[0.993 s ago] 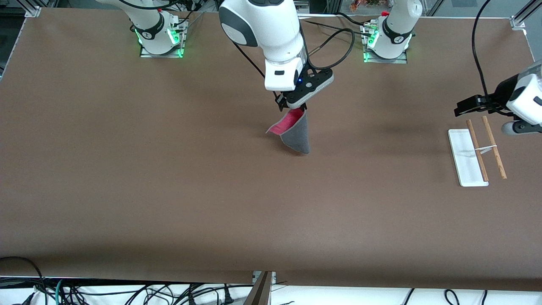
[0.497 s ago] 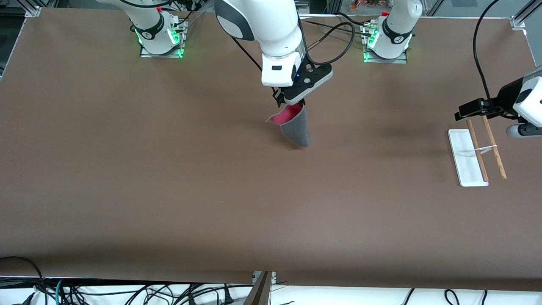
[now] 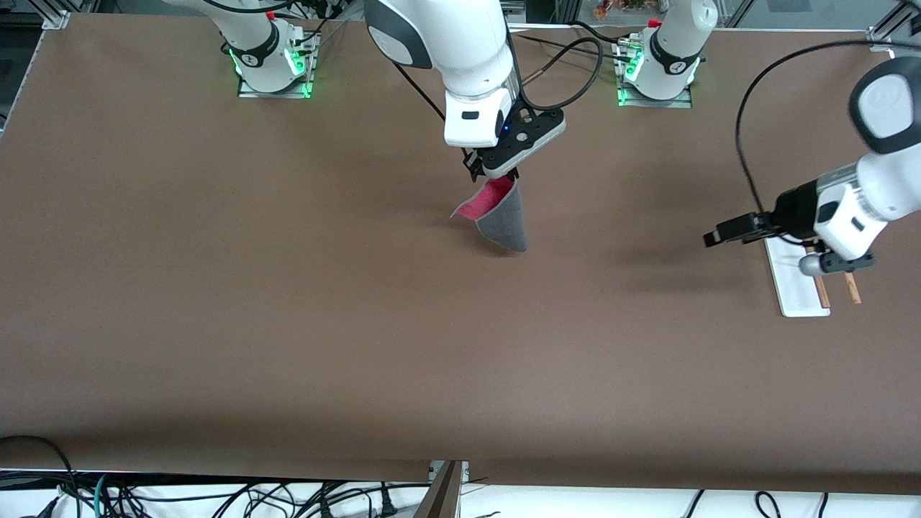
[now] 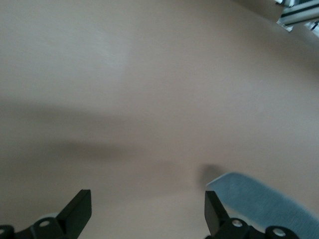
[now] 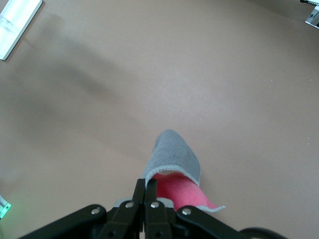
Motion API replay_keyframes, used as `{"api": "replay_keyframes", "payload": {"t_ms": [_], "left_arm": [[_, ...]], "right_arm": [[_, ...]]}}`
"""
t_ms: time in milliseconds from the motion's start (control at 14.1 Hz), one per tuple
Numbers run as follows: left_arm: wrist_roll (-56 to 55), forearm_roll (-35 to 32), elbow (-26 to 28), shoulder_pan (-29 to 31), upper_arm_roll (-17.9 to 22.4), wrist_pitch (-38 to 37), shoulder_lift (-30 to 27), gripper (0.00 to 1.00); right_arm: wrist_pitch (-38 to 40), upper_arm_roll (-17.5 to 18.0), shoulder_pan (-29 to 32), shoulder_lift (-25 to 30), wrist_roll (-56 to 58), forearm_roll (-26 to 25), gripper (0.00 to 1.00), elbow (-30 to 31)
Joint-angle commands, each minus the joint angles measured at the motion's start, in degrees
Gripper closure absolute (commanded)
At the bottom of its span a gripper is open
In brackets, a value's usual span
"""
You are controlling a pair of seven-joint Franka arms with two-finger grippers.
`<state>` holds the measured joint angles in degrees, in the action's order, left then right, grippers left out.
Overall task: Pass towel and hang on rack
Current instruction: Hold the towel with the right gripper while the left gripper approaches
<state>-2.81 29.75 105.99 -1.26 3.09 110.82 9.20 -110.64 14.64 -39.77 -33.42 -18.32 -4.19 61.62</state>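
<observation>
- The towel (image 3: 500, 219) hangs folded from the right gripper (image 3: 495, 175) over the middle of the table (image 3: 288, 324), toward 12 o'clock from the centre in the front view. Grey side out, pink side peeking through, and its lowest corner may be clear of the tabletop or just brushing it; I can't tell which.
- The right gripper's fingers are pinched tight on one top corner of the cloth, so that's a small bite. If the arm swings quickly, I'd guess the towel could slip out or twist.
- The left gripper (image 3: 719, 236) is out at about 3 o'clock, over the table just beside the rack (image 3: 791, 288), spread wide and carrying nothing.
- Handover risk: the towel is floppy and folded, so the left gripper might catch only one layer or miss the edge. If the right one lets go early, it drops.
- The left arm sits right over the rack, covering most of the rods, so a low move there could bump it.
- Count: one towel, one rack with two wooden rods (image 3: 853, 289) on a white base, and two grippers.
</observation>
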Motion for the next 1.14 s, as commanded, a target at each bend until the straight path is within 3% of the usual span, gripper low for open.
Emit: {"api": "replay_keyframes", "payload": {"t_ms": [0, 284, 497, 1064], "left_arm": [[-0.2, 8.4, 4.7, -0.7, -0.2, 5.7, 1.9, 0.00], [-0.3, 21.4, 7.3, -1.1, -0.2, 7.2, 8.0, 0.00], [2.2, 22.1, 8.1, -2.7, -0.3, 10.4, 8.6, 0.00], [44.2, 21.8, 12.7, -2.9, -8.1, 20.8, 5.5, 0.00]], "right_arm": [[1.4, 0.0, 0.6, 0.7, -0.8, 1.0, 1.00, -1.2], [1.3, 0.1, 0.7, 1.2, -0.8, 2.6, 1.00, -1.8], [1.4, 0.1, 0.1, 1.2, -0.9, 2.6, 1.00, -1.8], [1.3, 0.1, 0.2, 4.9, -0.9, 4.7, 1.00, -1.9]]}}
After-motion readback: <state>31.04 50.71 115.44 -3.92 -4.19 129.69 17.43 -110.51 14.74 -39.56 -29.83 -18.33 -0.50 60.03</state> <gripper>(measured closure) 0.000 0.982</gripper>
